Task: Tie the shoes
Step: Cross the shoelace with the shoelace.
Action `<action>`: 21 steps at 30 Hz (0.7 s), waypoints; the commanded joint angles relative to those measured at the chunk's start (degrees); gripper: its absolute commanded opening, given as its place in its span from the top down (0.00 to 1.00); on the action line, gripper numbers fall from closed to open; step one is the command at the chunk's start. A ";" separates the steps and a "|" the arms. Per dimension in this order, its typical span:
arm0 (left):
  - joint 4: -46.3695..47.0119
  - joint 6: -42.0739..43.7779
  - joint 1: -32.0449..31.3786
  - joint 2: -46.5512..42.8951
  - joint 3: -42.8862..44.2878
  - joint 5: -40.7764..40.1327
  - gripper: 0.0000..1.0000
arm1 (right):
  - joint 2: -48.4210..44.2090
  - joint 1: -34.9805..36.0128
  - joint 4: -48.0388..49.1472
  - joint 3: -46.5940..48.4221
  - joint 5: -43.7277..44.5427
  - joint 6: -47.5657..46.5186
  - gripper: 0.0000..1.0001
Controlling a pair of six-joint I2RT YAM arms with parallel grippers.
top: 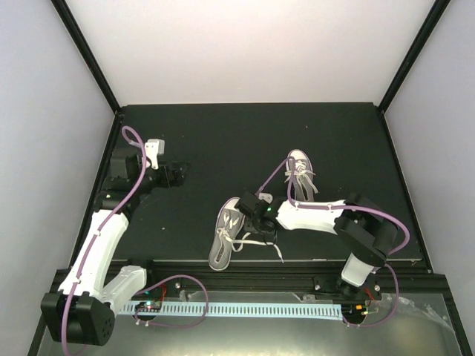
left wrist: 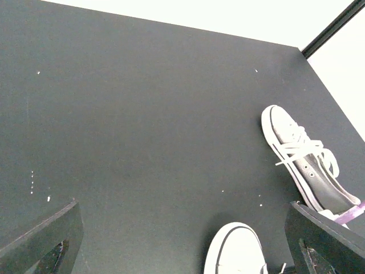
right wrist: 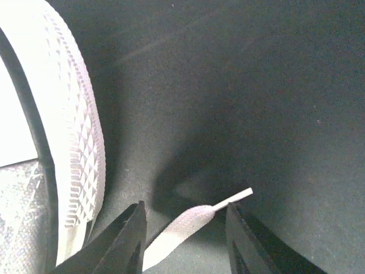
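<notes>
Two grey shoes with white toe caps lie on the black table (top: 185, 141). The near shoe (top: 225, 241) sits by the front edge, its white laces (top: 261, 242) trailing loose to the right. The far shoe (top: 300, 178) lies further back, its laces also loose. My right gripper (top: 256, 215) hovers low beside the near shoe. In the right wrist view its jaws (right wrist: 185, 208) stand apart on either side of a flat lace end (right wrist: 185, 225) with a stiff tip, touching neither side; the shoe's ribbed white sole (right wrist: 80, 142) is at left. My left gripper (left wrist: 182, 208) is open and holds nothing, well left of both shoes (left wrist: 305, 165).
The near shoe's white toe cap (left wrist: 236, 251) pokes into the bottom of the left wrist view. White walls ring the table (left wrist: 142, 114), with black corner posts (top: 89, 67). A perforated rail (top: 245, 308) runs along the front below the table edge.
</notes>
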 commanded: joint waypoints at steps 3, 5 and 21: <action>0.86 0.47 1.03 -1.22 -0.10 2.63 0.01 | 5.09 1.40 -6.26 3.72 2.43 1.29 0.66; 0.81 0.49 1.35 -1.35 -0.16 2.85 0.01 | 6.69 1.73 -9.75 5.73 4.51 1.39 0.73; 4.20 0.83 -0.95 1.70 -2.28 10.35 0.02 | -1.86 2.08 -12.11 12.85 17.17 -4.86 0.98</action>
